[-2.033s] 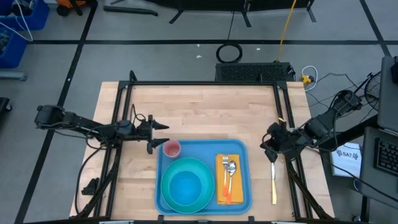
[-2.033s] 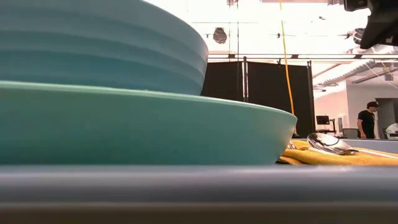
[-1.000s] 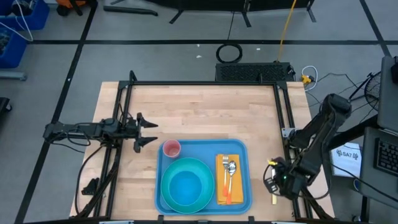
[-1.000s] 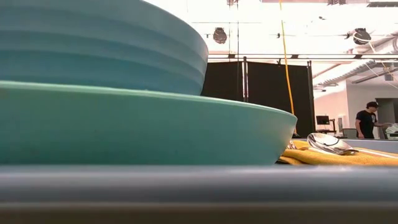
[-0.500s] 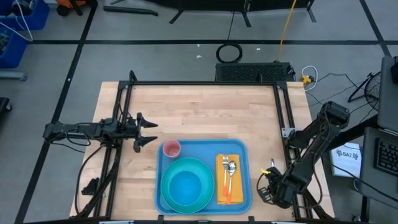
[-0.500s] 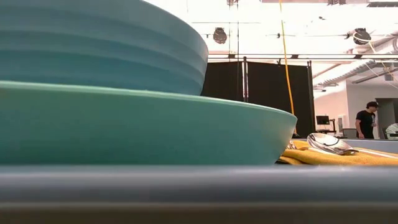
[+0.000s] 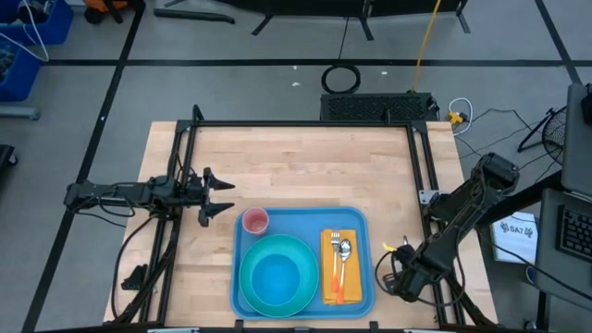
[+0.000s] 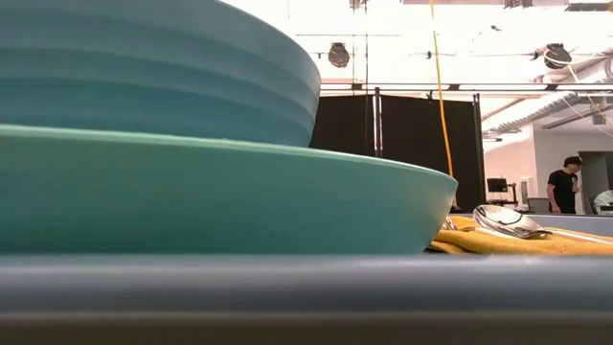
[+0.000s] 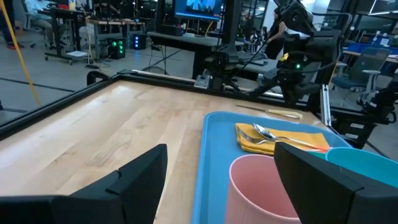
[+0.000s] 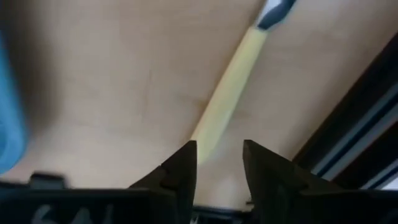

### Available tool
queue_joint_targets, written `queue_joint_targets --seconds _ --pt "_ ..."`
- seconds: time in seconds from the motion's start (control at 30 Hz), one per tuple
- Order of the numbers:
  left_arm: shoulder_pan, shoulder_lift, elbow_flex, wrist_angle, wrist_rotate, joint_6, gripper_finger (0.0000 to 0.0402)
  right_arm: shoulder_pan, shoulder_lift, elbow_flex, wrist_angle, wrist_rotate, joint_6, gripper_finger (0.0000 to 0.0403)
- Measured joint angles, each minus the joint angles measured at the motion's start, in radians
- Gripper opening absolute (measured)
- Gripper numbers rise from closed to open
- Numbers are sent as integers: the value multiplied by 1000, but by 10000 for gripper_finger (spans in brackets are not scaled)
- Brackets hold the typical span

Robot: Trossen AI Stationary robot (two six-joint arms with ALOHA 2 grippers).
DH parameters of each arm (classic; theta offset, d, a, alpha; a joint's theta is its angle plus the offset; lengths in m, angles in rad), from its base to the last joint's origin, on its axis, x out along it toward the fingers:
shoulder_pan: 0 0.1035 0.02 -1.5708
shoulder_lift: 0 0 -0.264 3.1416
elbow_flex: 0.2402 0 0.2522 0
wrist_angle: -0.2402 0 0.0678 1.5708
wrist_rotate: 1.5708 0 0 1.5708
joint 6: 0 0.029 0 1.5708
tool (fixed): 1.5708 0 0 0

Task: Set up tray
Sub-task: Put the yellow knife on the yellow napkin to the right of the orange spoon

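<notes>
The light-blue tray lies at the table's near middle. On it stand a teal plate with a blue bowl, a pink cup and a yellow napkin with a fork and a spoon. A knife with a cream handle lies on the wood right of the tray. My right gripper is low over it and open; its fingers stand on either side of the handle's end. My left gripper is open and empty, left of the cup. My right gripper comes at the knife from above, with its fingers across the handle's free end. One finger hides the very end, and I cannot tell whether it touches. The knife lies flat on the table.
Black frame rails run along the table's left, right and far sides, and one runs close beside the knife. Bare wood lies beyond the tray. A person stands far off in the room.
My right gripper has gone toward the table's near edge and a little away from the tray, and has come down over the knife's handle end. The knife and the things on the tray lie as before.
</notes>
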Motion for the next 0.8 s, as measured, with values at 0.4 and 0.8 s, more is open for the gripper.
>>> queue_joint_targets --seconds 0.4,0.8 --pt "0 0 0 1 0 0 301 -21 104 -57 64 -1 6 103" --pt "0 0 0 1 0 0 301 -23 137 -103 107 -20 -3 37"
